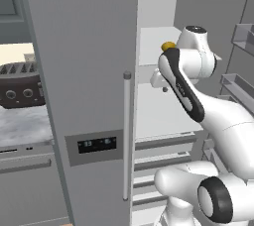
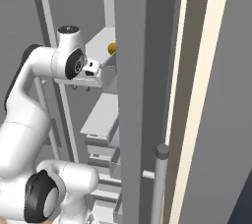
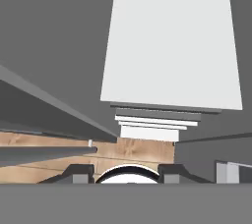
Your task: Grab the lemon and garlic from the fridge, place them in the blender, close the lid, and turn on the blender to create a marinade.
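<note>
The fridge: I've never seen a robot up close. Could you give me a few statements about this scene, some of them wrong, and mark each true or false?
1. The lemon lies on a white shelf inside the fridge. True.
2. The jaws are holding the lemon. False: the lemon sits on the shelf, apart from them.
3. A long vertical bar handle runs down the fridge's grey front. True.
4. The dark display panel sits above the top of the handle. False: it is beside the handle's lower half.
5. A dark toaster with round knobs stands on the counter beside the fridge. True.
</note>
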Robot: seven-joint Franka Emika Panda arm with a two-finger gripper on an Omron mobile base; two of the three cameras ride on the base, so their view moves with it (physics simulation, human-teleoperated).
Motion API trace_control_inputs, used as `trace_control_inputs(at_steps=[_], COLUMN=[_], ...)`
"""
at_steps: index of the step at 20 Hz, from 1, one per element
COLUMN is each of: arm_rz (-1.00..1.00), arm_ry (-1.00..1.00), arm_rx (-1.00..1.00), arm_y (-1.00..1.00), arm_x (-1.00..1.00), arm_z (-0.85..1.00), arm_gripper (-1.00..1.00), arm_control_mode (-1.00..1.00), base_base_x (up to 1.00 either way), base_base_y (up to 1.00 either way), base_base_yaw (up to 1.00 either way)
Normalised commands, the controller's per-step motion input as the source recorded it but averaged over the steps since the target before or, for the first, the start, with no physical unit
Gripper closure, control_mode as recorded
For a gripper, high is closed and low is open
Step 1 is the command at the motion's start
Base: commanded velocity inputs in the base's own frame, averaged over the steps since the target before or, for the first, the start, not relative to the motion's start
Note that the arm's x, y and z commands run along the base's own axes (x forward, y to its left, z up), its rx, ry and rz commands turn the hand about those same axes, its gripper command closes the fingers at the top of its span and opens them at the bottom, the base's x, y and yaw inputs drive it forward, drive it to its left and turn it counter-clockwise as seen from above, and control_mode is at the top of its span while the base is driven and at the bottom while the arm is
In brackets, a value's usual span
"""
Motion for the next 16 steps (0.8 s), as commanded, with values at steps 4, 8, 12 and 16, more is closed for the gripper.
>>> trace_control_inputs(at_steps=[4, 8, 12, 16], arm_rz=[0.00, 0.00, 0.00, 0.00], arm_ry=[-0.05, -0.45, -0.22, 0.00], arm_rx=[-0.01, -0.04, 0.00, 0.00], arm_y=[0.06, 0.00, -0.39, -0.57], arm_x=[-0.07, -0.02, -0.18, -0.34], arm_z=[-0.02, 0.20, 0.27, -0.03], arm_gripper=[-1.00, -1.00, -1.00, -1.00], arm_control_mode=[-1.00, -1.00, -1.00, -1.00], base_base_x=[0.00, 0.00, 0.00, 0.00], base_base_y=[0.00, 0.00, 0.00, 0.00], base_base_yaw=[0.00, 0.00, 0.00, 0.00])
